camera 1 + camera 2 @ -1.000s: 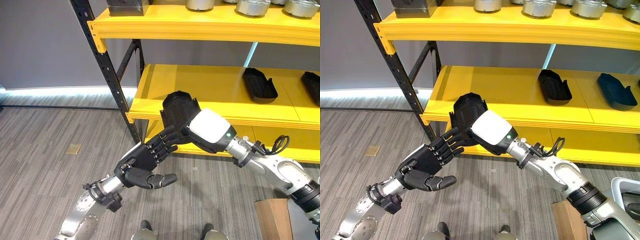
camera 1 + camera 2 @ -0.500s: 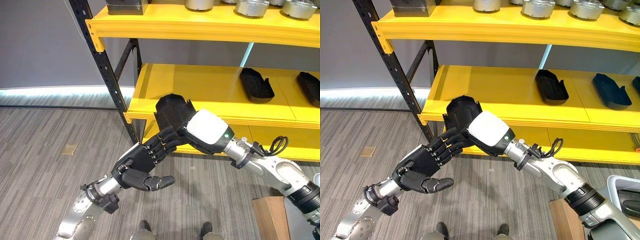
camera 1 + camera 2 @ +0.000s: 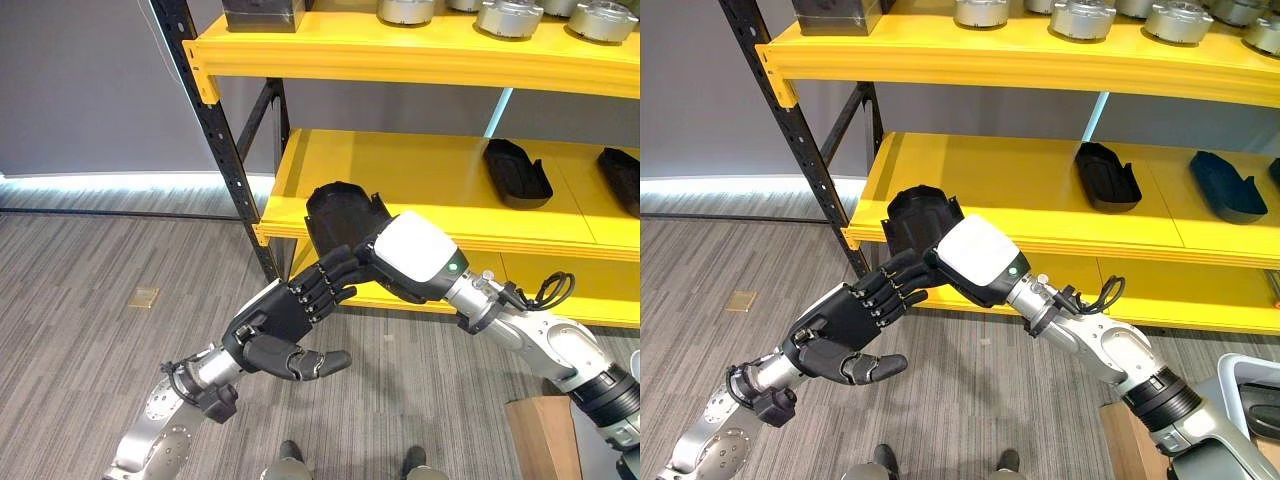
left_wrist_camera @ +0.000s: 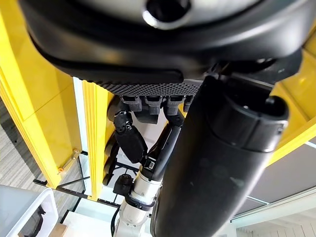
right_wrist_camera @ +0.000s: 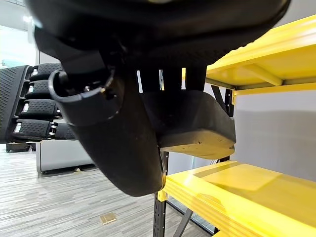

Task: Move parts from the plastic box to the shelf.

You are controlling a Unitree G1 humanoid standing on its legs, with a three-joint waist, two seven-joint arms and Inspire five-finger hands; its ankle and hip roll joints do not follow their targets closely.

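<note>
Rising a little since a second ago, the black part (image 3: 343, 215) is hanging at frame centre over the shelf (image 3: 440, 180) lip, right hand (image 3: 975, 258) fingers clasping it, left hand (image 3: 285, 330) relaxed below, placing step underway, needing forward reach.

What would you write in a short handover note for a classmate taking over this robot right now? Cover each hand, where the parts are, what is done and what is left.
Right hand: shut on a black part, held at the front edge of the yellow middle shelf, near its left end, not yet set down.
Left hand: open, holding nothing, fingers reaching up just under the right hand.
Done: two black parts already lie further right on the middle shelf.
Left: put the held part on the shelf and release it. The plastic box shows at lower right; its contents can't be judged.
</note>
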